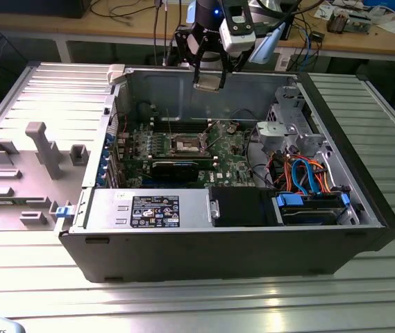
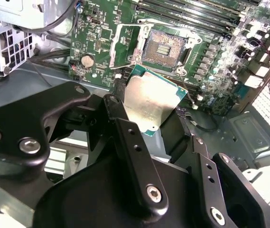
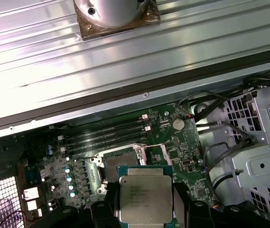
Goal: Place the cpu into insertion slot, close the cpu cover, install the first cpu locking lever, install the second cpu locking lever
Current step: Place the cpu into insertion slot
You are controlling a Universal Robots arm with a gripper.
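The cpu [image 3: 144, 199] has a pale, softly shining metal face with a green board edge. The fingers [image 2: 135, 156] look matt black, set with bright metal screws [image 2: 154, 193]. The insertion slot [image 2: 165, 47] has a silvery metal rim. The counter [image 1: 183, 298] is ribbed, glossy metal.

This is an electronics lab or workshop. An opened computer case [image 1: 218, 253] lies on a ribbed metal table [image 1: 183, 305] beside grey fixture blocks [image 1: 41, 149]. A wooden workbench [image 1: 364, 41] behind carries loose cables [image 1: 124, 10].
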